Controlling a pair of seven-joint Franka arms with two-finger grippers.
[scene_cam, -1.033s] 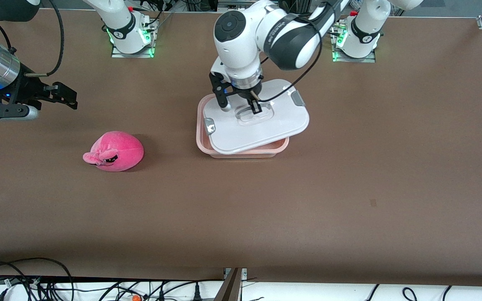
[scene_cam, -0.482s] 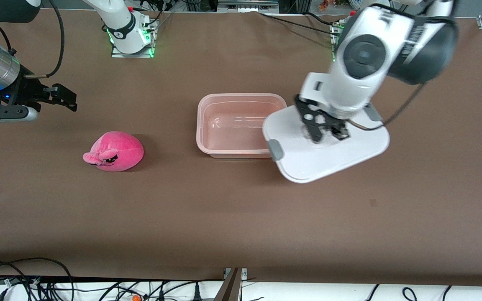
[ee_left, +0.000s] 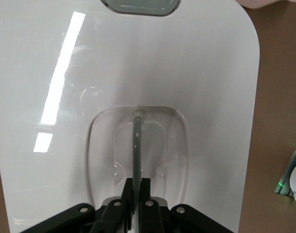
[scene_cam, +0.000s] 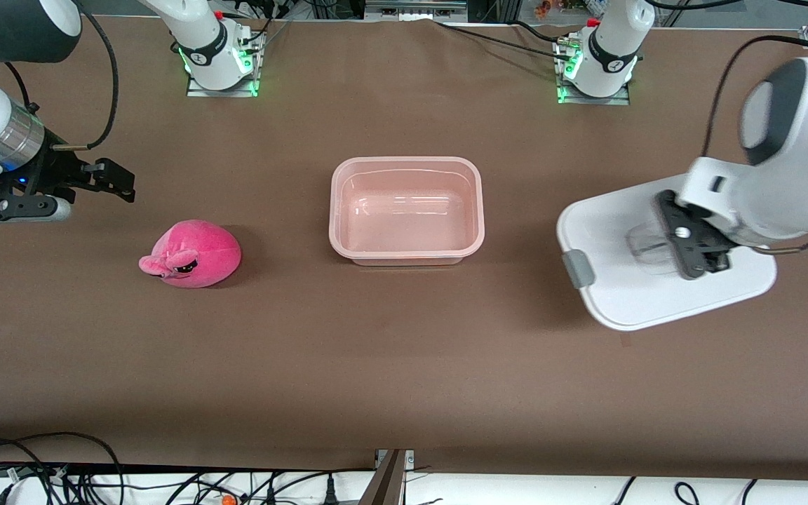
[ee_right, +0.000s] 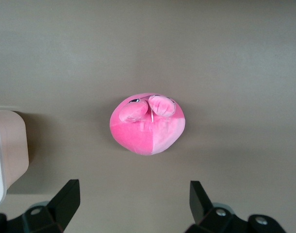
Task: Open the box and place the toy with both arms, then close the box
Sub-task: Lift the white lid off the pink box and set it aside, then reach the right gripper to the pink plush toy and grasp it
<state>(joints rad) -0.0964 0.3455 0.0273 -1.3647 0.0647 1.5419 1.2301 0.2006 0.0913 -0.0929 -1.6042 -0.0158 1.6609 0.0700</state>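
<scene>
- Left gripper (scene_cam: 693,254) is pinching the recessed central handle (ee_left: 137,155) of the white lid (scene_cam: 628,294), with its fingers pressed together on the thin handle bar, holding the lid in the air over the table (scene_cam: 404,365) toward the left arm's end.
- One grey clip (scene_cam: 575,268) is showing on the lid's edge that faces the box; bare brown table is showing between that edge and the box.
- Pale pink box (scene_cam: 407,210) is sitting open and empty near the middle of the table, with its rim uncovered all round.
- Hot-pink toy (scene_cam: 192,254) is lying on the table toward the right arm's end, well apart from the box, with bare table on every side.
- Right gripper (scene_cam: 106,179) is hovering over the table close by the toy, its fingers (ee_right: 65,200) spread wide, with the toy (ee_right: 147,123) showing between them in the right wrist view.
</scene>
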